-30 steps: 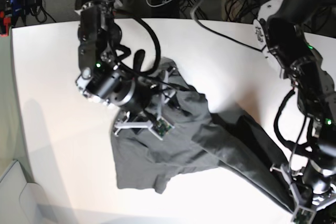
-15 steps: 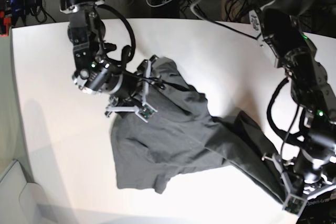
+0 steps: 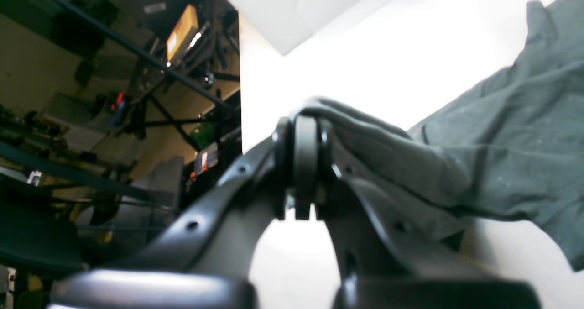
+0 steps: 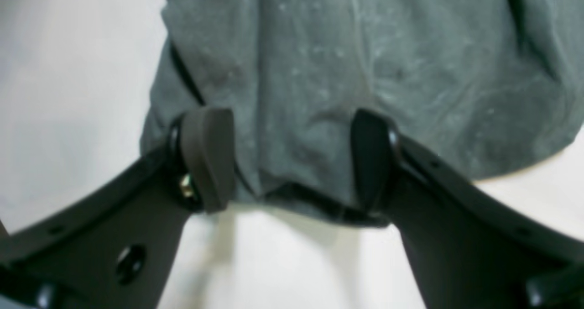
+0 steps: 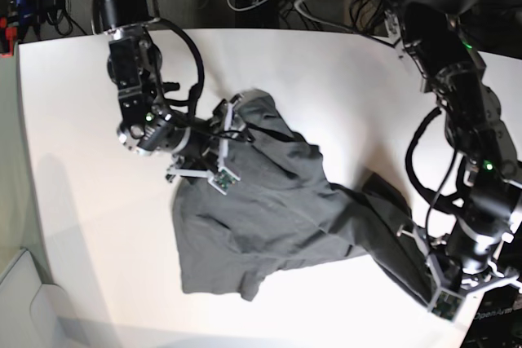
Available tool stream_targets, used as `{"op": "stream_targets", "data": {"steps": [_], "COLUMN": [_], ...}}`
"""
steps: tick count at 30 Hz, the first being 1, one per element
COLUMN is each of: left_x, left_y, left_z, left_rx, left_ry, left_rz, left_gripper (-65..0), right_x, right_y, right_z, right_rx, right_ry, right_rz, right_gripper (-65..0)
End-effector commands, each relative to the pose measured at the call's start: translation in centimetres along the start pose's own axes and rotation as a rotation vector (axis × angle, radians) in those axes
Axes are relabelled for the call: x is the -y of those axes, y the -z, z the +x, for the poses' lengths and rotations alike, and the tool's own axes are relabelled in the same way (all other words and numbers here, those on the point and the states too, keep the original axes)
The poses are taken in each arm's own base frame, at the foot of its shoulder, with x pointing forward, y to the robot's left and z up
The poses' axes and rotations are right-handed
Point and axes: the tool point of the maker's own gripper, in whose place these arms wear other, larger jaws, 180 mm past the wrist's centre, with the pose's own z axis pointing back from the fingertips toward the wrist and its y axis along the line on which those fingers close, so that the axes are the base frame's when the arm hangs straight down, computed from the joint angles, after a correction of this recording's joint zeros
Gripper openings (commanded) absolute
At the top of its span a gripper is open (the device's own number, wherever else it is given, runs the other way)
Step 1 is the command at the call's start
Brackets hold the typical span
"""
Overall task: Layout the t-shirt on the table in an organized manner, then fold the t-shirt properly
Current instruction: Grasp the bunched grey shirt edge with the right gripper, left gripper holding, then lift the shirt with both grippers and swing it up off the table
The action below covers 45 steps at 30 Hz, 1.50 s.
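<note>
Crumpled charcoal fabric takes up the middle of the base view: the t-shirt (image 5: 269, 209) lies bunched on the white table (image 5: 73, 160), one broad lump toward the lower centre of the frame and a long twisted tail running off to the lower right. Its shape is hard to read from here; I cannot pick out the collar or tell which fold is a sleeve. At the lower right corner the left gripper (image 5: 440, 287) sits at the end of that tail, close to the table's edge, and much of it is cut off by the frame and lost among black cables. The left wrist view settles it better: the pads (image 3: 305, 163) are pressed together with a fold of the cloth (image 3: 502, 140) pinched between them and draped away to the right, though the foreground is blurred and the left half of that frame shows only dim shelving beyond the table. Upper left of centre in the base view, the right gripper (image 5: 214, 151) is over the shirt's upper edge, its tips hidden by its own body. Its wrist view shows the jaws spread wide, one pad (image 4: 207, 156) at either side of the hem (image 4: 319, 71), fabric between them but not squeezed; whether the pads touch the cloth I cannot tell.
</note>
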Motion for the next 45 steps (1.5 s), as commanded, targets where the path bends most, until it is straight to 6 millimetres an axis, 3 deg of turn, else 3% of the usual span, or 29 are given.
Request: {"op": "stream_targets", "data": {"steps": [1,6,8,12,18,21,30,37,40,44,45], "left_x": [-1.0,-0.8,-0.7,-0.2,-0.1,-0.1,-0.1,0.0,0.0,0.0,0.0], "left_y": [-0.3,-0.3,-0.3,-0.2,-0.2,-0.2,-0.2,-0.2,-0.2,-0.2,-0.2], "left_z": [1.5,1.2,1.2,1.4,1.5,1.5,1.4,1.5,1.5,1.5,1.5], "left_rx": [0.052,0.046,0.047,0.053,0.056,0.055,0.054,0.055,0.054,0.054,0.054], "left_ry": [-0.002,-0.002,-0.004,-0.022,-0.023,-0.022,-0.022,-0.021,-0.021,-0.021,-0.021], "left_rz": [0.03,0.023,0.019,0.013,0.008,0.009,0.008,0.006,0.007,0.007,0.007], "left_gripper": [-64.5,-64.5,-64.5,-64.5,-64.5,-64.5,-64.5,-64.5,-64.5,-64.5,-64.5], "right_x": [0.7,1.6,2.2,2.6,3.6,3.6,3.6,4.0,3.9,3.8,3.8], "right_y": [-0.2,0.8,1.1,1.1,-1.1,-1.5,-0.5,0.5,0.6,0.6,0.6], "right_z": [1.5,0.7,-0.1,-0.5,2.2,2.8,1.2,0.3,0.4,0.1,0.1], "right_rx": [0.049,0.019,-0.008,-0.017,0.05,0.064,0.006,-0.012,0.0,-0.006,-0.008], "right_ry": [-0.004,0.018,0.025,0.026,-0.044,-0.058,-0.029,0.002,0.004,0.007,0.005], "right_rz": [-0.013,-0.002,-0.003,-0.005,-0.064,-0.074,-0.054,-0.035,-0.031,-0.029,-0.03], "right_gripper": [-34.1,-55.7,-61.0,-62.1,-61.8,-58.1,-30.3,-27.7,-35.6,-63.4,-65.0]}}
